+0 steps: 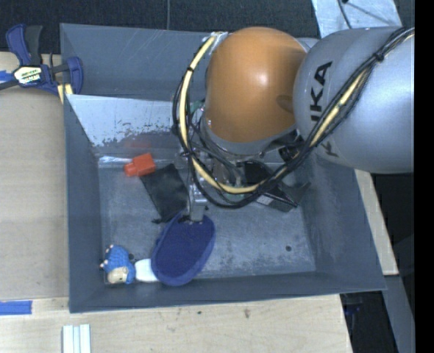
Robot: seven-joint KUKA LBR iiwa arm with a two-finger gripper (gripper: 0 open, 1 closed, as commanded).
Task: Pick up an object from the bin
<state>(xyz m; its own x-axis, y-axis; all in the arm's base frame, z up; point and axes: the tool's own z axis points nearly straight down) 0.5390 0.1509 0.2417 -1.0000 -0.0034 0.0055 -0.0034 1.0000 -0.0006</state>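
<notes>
Blue oval pad (182,252) is what sits right under the claw (196,210). The claw's tip is down at the pad's near end, touching it or as good as, I honestly can't say which. Can't tell how wide the claw is open either, since the arm's orange cover (252,87) and the cable loops hide most of it. I don't see anything held in it.

Moving out from there: a black flat piece (165,187) lies just beside the claw on the side away from the arm, its corner close to the pad's end. A bit further that way, toward the back wall, is a small orange block (138,165). On the claw's other side, under the arm, there's another black thing (283,195). Farthest out, past the pad's far end in a front corner of the bin (83,219), is a little blue and white toy (118,265).

What worries me: the pad looks flat and soft, so a pinch on just the end could slip off, or it lifts, flops and drops. The black piece is close enough that closing might snag its corner and drag both. And if the pad gets shoved rather than gripped, it'll jam the toy into the corner
</notes>
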